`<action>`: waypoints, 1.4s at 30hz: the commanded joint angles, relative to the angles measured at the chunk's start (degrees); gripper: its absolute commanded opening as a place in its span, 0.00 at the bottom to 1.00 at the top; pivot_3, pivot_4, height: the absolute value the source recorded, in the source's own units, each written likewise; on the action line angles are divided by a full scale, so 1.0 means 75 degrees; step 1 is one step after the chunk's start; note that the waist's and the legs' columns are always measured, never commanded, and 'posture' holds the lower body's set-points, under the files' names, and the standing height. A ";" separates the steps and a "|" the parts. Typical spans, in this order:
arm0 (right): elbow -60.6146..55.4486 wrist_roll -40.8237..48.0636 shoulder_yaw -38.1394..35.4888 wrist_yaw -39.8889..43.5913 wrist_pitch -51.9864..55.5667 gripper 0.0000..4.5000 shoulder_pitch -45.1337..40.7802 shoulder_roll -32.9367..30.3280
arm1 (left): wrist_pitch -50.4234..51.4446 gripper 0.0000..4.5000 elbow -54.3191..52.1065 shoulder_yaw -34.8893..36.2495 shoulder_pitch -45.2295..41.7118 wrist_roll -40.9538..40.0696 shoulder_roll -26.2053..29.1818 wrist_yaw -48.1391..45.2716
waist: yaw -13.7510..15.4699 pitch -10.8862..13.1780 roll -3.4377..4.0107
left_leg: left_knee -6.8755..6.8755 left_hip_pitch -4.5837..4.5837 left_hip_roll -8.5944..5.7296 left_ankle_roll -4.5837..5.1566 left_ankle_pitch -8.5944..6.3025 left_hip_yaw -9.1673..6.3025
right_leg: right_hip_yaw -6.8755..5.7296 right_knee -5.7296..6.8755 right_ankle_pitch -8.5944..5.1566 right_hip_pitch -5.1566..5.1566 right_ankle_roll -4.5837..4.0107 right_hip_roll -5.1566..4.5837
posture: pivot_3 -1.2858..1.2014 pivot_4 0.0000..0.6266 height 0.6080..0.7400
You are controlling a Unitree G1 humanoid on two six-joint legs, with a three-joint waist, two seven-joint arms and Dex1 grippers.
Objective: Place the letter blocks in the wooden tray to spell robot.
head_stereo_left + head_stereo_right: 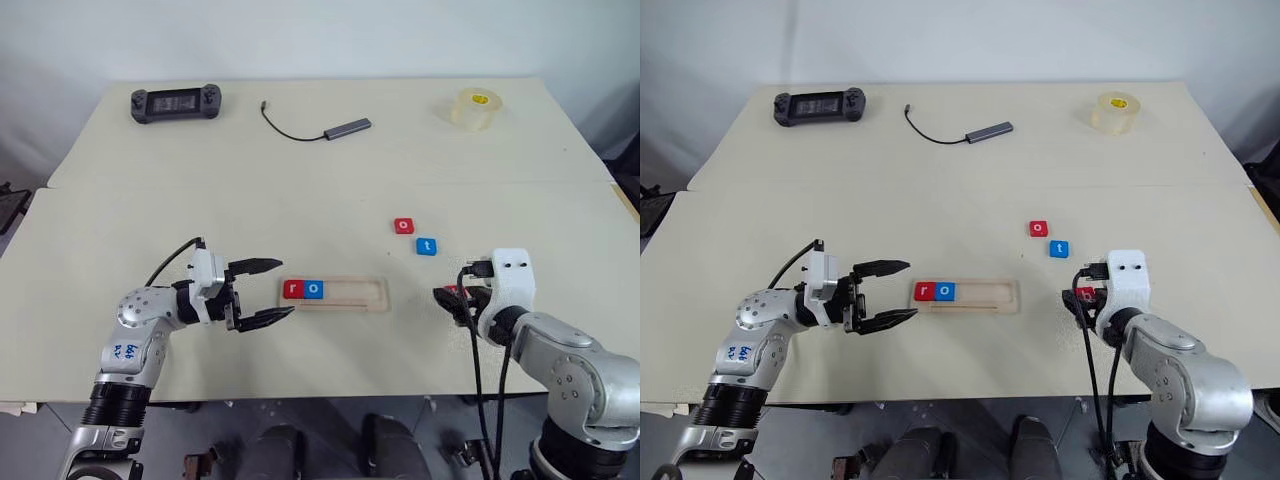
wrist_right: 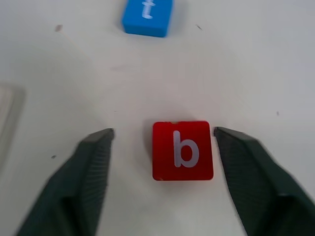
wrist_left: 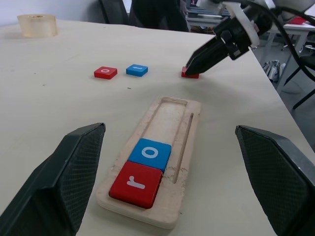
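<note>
The wooden tray (image 1: 335, 295) lies near the front edge of the surface (image 1: 300, 190), holding a red r block (image 1: 292, 289) and a blue o block (image 1: 314, 289) side by side at its left end. The left claw (image 1: 262, 292) hovers just beside that end, fingers spread wide. The right claw (image 2: 162, 162) is spread around the red b block (image 2: 182, 150), seemingly without touching it. A red o block (image 1: 403, 226) and a blue t block (image 1: 427, 245) lie nearer mid-surface.
</note>
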 commanded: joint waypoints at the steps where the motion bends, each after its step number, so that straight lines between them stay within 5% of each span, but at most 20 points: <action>1: 0.0305 0.0366 -0.0128 0.1207 -0.0911 0.99 0.0167 -0.1238 | 0.0006 1.00 -0.0250 0.0091 0.0021 -0.0087 0.0056 -0.0033 | -0.0004 0.0000 -0.0002 | -0.0001 0.0001 0.0000 0.0001 0.0000 0.0000 | 0.0000 -0.0002 0.0000 0.0001 0.0000 0.0000 | 0.52 0.24 1.00; 4: 0.1239 0.0475 0.0199 0.3645 -0.3436 0.99 0.0659 -0.3042 | -0.0018 1.00 -0.0342 0.0176 0.0072 -0.0084 0.0096 0.0014 | 0.0007 0.0003 0.0001 | -0.0010 0.0000 -0.0006 0.0010 0.0001 0.0007 | 0.0000 -0.0012 0.0001 0.0004 0.0004 -0.0004 | 0.52 0.24 1.00; 8: 0.2892 0.0037 0.0874 0.6007 -0.6717 0.99 0.0995 -0.4198 | -0.0070 1.00 -0.0498 0.0202 0.0143 -0.0086 0.0116 0.0047 | -0.0014 0.0008 -0.0018 | -0.0017 0.0014 0.0007 0.0011 0.0001 0.0018 | -0.0002 -0.0027 0.0003 0.0018 0.0007 0.0004 | 0.52 0.24 1.00; 13: 0.5676 -0.0939 0.2105 0.7589 -0.9938 0.99 -0.0042 -0.4524 | 0.0008 1.00 -0.0763 0.0130 0.0272 -0.0108 0.0182 -0.0054 | -0.0038 0.0009 -0.0021 | -0.0010 0.0019 0.0011 0.0011 0.0001 0.0033 | 0.0001 -0.0027 0.0005 0.0018 0.0012 -0.0002 | 0.52 0.24 1.00; 19: 0.8491 -0.1730 0.3122 0.8276 -1.1713 0.99 -0.1841 -0.4078 | 0.0126 1.00 -0.1007 0.0126 0.0341 -0.0130 0.0200 -0.0021 | -0.0020 0.0009 -0.0020 | 0.0009 0.0015 0.0015 0.0010 0.0001 0.0030 | -0.0001 -0.0036 0.0006 0.0019 0.0013 -0.0005 | 0.52 0.24 1.00; 21: 0.8984 -0.1837 0.3299 0.8453 -1.1960 0.99 -0.2154 -0.3966 | 0.0147 1.00 -0.1071 0.0137 0.0377 -0.0140 0.0212 -0.0023 | -0.0003 0.0009 -0.0020 | 0.0009 0.0012 0.0017 0.0006 0.0001 0.0012 | -0.0016 -0.0034 0.0006 0.0023 0.0012 -0.0004 | 0.52 0.24 1.00; 24: 0.9406 -0.1853 0.3458 0.8675 -1.1968 0.85 -0.2490 -0.3799 | 0.0177 1.00 -0.1163 0.0148 0.0445 -0.0144 0.0231 -0.0010 | -0.0015 0.0009 -0.0020 | 0.0010 0.0004 0.0016 0.0005 0.0001 0.0004 | -0.0022 -0.0039 0.0006 0.0024 0.0012 -0.0005 | 0.52 0.24 1.00; 31: 0.9246 -0.1683 0.3503 0.9129 -1.1827 0.34 -0.2682 -0.3780 | 0.0115 1.00 -0.1115 0.0206 0.0457 -0.0092 0.0227 0.0089 | -0.0015 0.0009 -0.0019 | 0.0020 0.0005 0.0018 0.0002 -0.0001 -0.0002 | -0.0028 -0.0041 0.0006 0.0034 0.0012 -0.0004 | 0.52 0.24 1.00; 34: 0.8811 -0.1562 0.3444 0.9092 -1.1595 0.33 -0.2851 -0.3737 | 0.0054 1.00 -0.1056 0.0225 0.0451 -0.0059 0.0210 0.0151 | -0.0018 0.0009 -0.0018 | 0.0020 0.0005 0.0018 0.0000 -0.0002 -0.0004 | -0.0028 -0.0039 0.0006 0.0033 0.0012 -0.0004 | 0.52 0.24 1.00; 42: 0.6388 -0.1490 0.4381 0.8540 -0.8052 0.33 -0.3764 -0.3037 | -0.0130 1.00 -0.1013 0.0339 0.0714 0.0025 0.0239 0.0279 | -0.0025 0.0012 -0.0006 | 0.0019 0.0004 0.0034 -0.0013 -0.0008 -0.0007 | -0.0030 -0.0037 0.0004 0.0022 0.0005 0.0003 | 0.52 0.24 1.00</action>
